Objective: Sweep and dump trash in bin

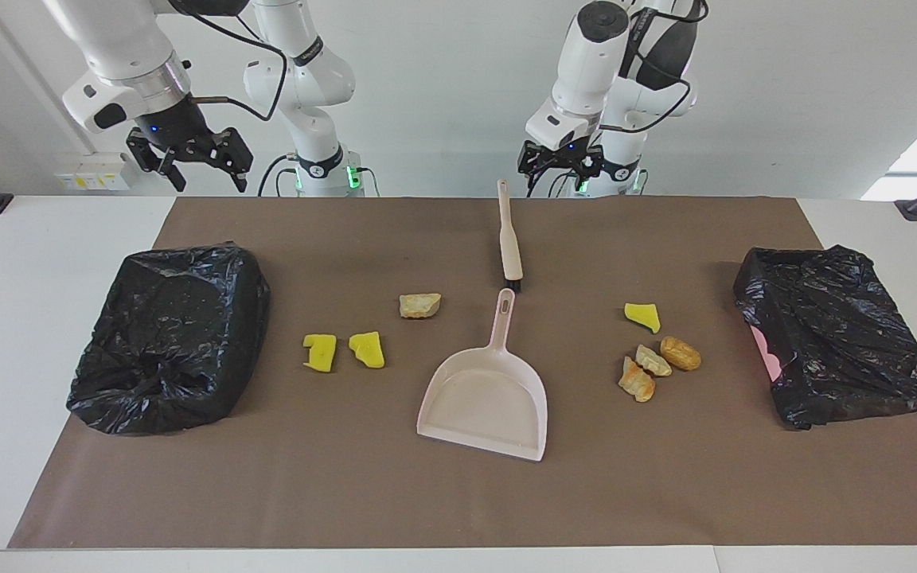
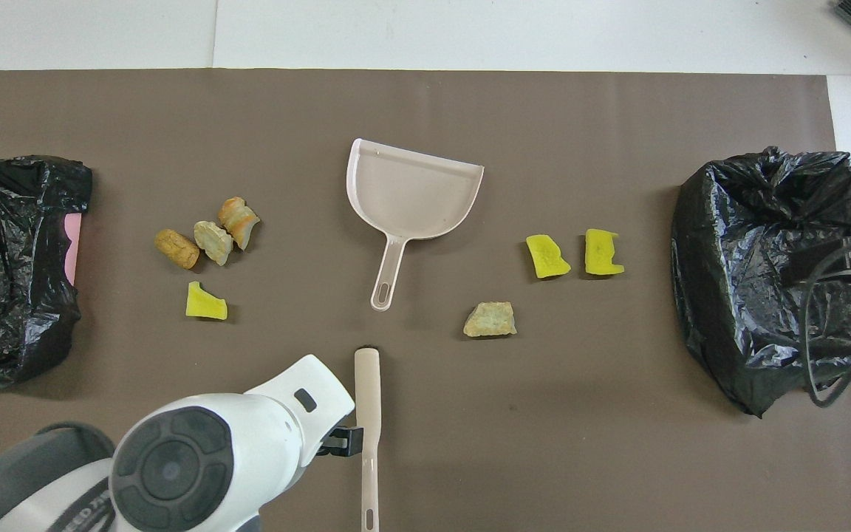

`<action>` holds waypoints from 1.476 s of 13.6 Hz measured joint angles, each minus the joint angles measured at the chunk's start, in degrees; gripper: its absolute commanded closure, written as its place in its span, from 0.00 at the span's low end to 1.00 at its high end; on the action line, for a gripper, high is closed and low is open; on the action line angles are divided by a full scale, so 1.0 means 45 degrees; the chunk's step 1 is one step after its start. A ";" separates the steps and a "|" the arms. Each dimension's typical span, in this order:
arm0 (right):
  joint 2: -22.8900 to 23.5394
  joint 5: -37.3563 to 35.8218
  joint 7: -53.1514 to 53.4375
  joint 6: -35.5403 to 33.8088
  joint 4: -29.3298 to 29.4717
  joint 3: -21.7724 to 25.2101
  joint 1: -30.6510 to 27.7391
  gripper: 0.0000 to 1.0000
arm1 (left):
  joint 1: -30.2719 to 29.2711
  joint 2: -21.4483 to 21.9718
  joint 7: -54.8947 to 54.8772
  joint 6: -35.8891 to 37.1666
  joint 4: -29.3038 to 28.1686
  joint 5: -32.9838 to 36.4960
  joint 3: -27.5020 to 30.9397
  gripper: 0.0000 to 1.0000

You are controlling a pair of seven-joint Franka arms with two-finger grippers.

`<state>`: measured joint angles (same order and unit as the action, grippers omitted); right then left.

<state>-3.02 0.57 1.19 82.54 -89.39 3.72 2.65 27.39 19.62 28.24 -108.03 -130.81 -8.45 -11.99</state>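
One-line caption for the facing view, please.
Left gripper open above the brush handle, right gripper waiting; seven scraps and dustpan lie between two bins.

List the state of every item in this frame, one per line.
Left gripper: open, empty, raised beside the brush handle.
Right gripper: open, empty, waiting over its bin.
Brush: lying flat, untouched.
Dustpan: flat, empty.
Trash: seven scraps, unswept.
Bins: bag-lined.

Seven scraps of trash (image 1: 651, 350) lay on the brown mat (image 1: 458, 493): three yellow sponge chunks and four tan bread-like lumps. Three lay toward the right arm's end, four clustered toward the left arm's end.
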 measured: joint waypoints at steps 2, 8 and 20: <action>0.0006 0.0001 -0.0011 0.0000 -0.0015 -0.0032 0.0066 0.00 | 0.0738 -0.0059 0.0326 -0.1298 -0.1251 -0.0007 0.0007 0.00; 0.1216 0.0040 0.0467 0.1198 -0.0127 -0.0118 0.1677 0.00 | 0.2589 -0.1051 0.1431 -0.4108 -0.3160 -0.0404 0.0017 0.00; 0.4807 0.1098 0.6138 0.6504 -0.0188 -0.0179 0.5171 0.00 | 0.3110 -0.1677 0.1769 -0.4267 -0.3340 -0.0446 0.0146 1.00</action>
<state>18.61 5.51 28.82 111.81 -90.24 2.92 25.92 41.39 12.08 36.21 -127.23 -145.84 -10.45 -11.33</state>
